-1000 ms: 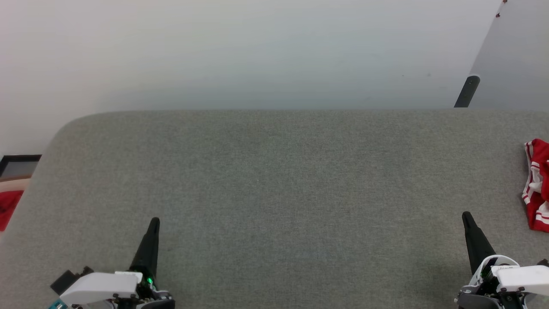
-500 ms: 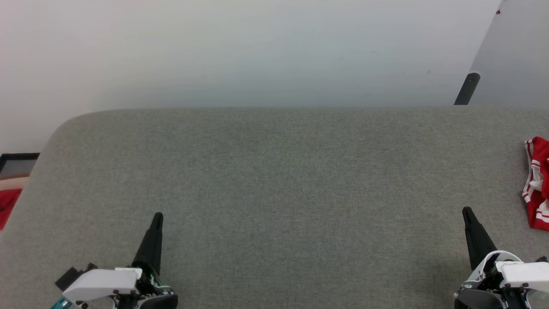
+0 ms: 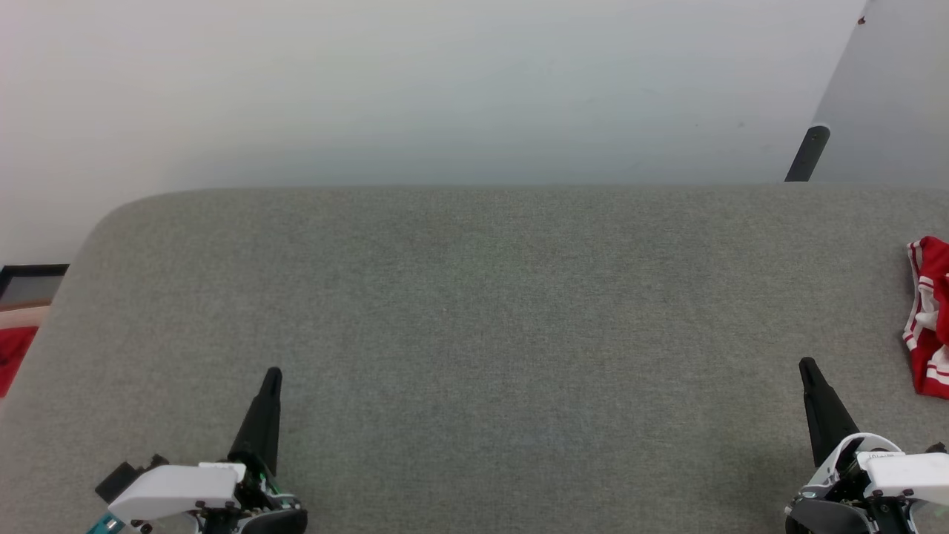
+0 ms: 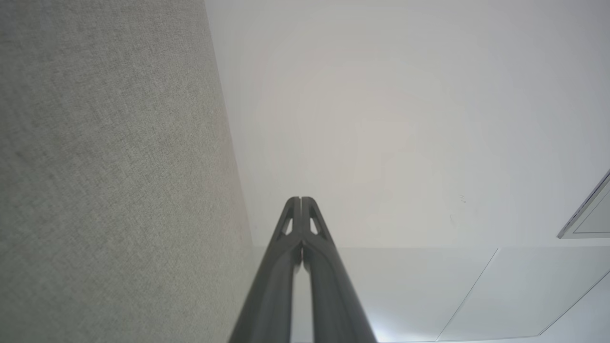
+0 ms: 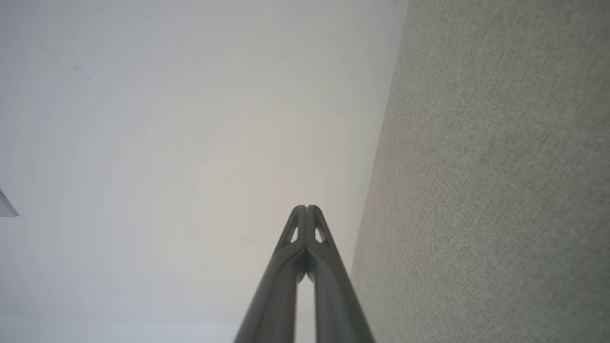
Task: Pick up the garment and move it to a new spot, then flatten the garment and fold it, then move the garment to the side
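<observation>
Plainly, the garment [image 3: 930,319] lies bunched toward the right end of the grey counter [image 3: 474,297], about midway between its far and near edges. The picture's border cuts it off, so that a strip of red cloth with red-and-white striped trim shows. Whatever print it bears cannot be read from that strip. The left pincer [image 3: 272,374] hangs over the near edge toward the rounded left corner. Its two dark fingers [image 4: 279,276] are pressed together to the tips and hold nothing. The right pincer [image 3: 807,365] hangs over the near edge toward the right end, near the garment but apart from it. Its fingers [image 5: 274,286] are likewise closed tip to tip on nothing. Beyond the counter's left edge a red cloth [image 3: 12,360] lies beside a dark frame [image 3: 33,280], and a black post [image 3: 808,154] rises behind the far edge at the right. Against the picture of a second ago, the whole head view sits slightly higher, counter edge, garment and pincer tips alike, which is the camera's shift. Against the picture of half a second ago nothing has changed place.
</observation>
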Controlling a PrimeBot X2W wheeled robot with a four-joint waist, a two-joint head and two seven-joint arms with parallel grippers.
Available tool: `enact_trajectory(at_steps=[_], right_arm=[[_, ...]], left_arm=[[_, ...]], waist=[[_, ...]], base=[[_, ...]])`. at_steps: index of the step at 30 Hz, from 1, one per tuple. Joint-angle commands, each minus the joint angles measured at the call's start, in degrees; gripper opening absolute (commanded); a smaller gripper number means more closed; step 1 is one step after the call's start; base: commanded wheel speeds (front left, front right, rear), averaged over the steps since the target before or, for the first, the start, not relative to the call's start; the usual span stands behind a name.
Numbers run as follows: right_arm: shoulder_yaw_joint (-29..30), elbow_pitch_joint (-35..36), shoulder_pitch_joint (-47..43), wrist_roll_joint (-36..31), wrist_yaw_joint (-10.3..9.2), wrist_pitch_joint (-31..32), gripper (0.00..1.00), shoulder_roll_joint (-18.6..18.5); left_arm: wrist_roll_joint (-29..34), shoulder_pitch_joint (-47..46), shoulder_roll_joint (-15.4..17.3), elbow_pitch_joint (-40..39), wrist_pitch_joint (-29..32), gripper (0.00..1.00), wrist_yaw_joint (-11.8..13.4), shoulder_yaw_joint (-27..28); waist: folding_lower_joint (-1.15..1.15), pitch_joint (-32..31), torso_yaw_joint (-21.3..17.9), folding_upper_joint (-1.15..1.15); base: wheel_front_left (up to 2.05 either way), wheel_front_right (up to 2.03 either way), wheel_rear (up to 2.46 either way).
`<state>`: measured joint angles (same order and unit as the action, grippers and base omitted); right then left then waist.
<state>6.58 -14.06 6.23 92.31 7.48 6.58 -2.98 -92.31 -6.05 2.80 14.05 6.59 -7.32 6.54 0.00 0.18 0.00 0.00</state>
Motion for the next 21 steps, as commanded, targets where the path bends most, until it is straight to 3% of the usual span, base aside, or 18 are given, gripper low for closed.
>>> enact_trajectory(at_steps=[1, 21], right_arm=[[0.01, 0.00, 0.14, 0.18, 0.02, 0.15, 0.00, 0.21], [0.00, 0.00, 0.13, 0.18, 0.02, 0.14, 0.00, 0.21]], left_arm=[[-0.17, -0.54, -0.01, 0.07, 0.12, 0.00, -0.30, -0.01], [-0.18, -0.54, -0.01, 0.06, 0.12, 0.00, -0.30, -0.01]], waist=[[0.00, 0.00, 0.00, 0.00], [0.00, 0.00, 0.00, 0.00]], base=[[0.00, 0.00, 0.00], [0.00, 0.00, 0.00]])
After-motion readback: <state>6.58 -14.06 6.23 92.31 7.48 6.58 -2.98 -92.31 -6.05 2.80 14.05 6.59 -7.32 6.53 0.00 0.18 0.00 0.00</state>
